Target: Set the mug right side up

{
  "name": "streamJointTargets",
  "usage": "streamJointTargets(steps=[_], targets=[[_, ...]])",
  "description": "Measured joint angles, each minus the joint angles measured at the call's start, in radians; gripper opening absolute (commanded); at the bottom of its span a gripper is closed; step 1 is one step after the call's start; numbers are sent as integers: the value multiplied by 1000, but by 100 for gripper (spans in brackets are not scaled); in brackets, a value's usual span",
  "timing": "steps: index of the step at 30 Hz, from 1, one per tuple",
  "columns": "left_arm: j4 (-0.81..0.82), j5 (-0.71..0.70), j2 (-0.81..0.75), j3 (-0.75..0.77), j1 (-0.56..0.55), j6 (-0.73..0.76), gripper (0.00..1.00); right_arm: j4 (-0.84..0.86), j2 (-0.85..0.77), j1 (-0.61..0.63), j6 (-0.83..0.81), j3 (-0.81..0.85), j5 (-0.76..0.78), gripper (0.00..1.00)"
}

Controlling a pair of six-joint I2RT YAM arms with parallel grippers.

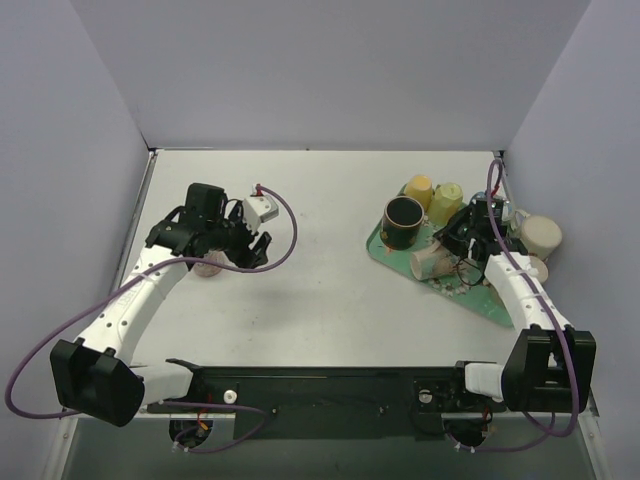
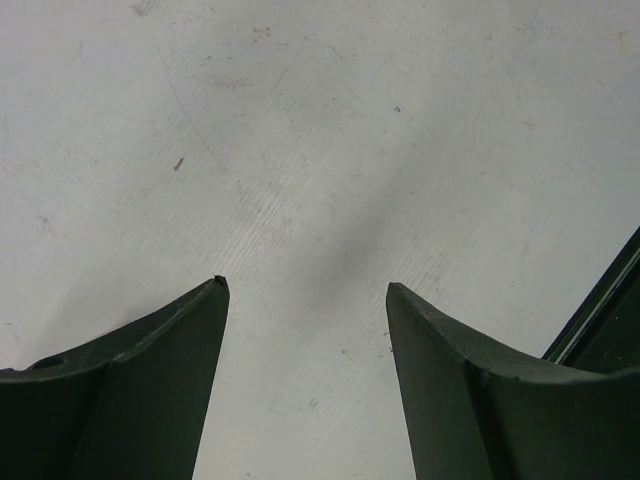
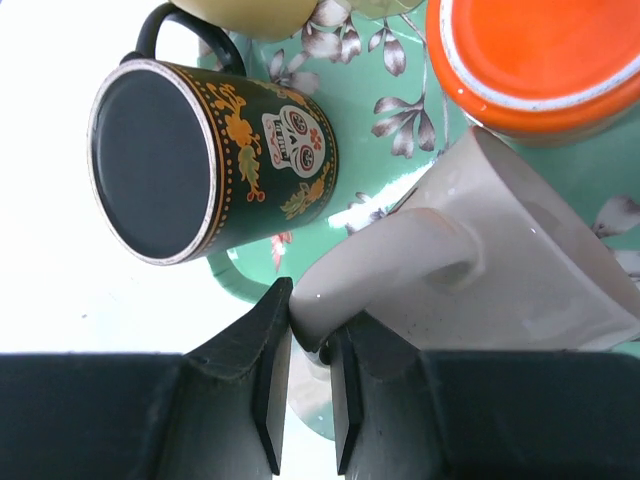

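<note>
**mugwatcher:** Right gripper (image 3: 308, 330) is the closest thing in its own wrist cam. Both fingers (image 3: 262, 400) are squeezed together on the handle of the white mug (image 3: 500, 290), with the handle pinched between them.

**benchrat:** ok, and where's the mug sitting?

**mugwatcher:** It's on its side on the green floral tray (image 3: 375, 110), over at the right of the table (image 1: 330, 290), handle facing the wrist cam. A black skull mug (image 3: 215, 160) stands upside down just beside it on the same tray, and an orange cup (image 3: 540, 55) is near its other end.

**benchrat:** and the other arm?

**mugwatcher:** Left gripper (image 2: 305, 285) hangs over the tabletop well apart from the tray, jaws spread wide with nothing between them.
</note>
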Motion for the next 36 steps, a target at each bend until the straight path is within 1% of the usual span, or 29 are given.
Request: streamJointTargets(steps=[10, 15, 21, 26, 29, 33, 36], targets=[[-1, 3, 13, 8, -5, -10, 75, 7, -26, 10, -200, -5, -111, 0], [-9, 36, 25, 20, -9, -10, 76, 38, -146, 32, -338, -30, -224, 0], [-48, 128, 60, 77, -9, 1, 80, 38, -250, 113, -496, -28, -367, 0], [-111, 243, 95, 163, -20, 21, 83, -21, -254, 238, -602, 3, -449, 0], [-129, 318, 97, 204, -33, 33, 87, -49, -252, 351, -636, 34, -497, 0], [-96, 392, 85, 216, -65, 16, 91, -55, -246, 499, -686, 74, -533, 0], [-38, 429, 80, 216, -91, -8, 92, -52, -233, 579, -698, 99, -576, 0]])
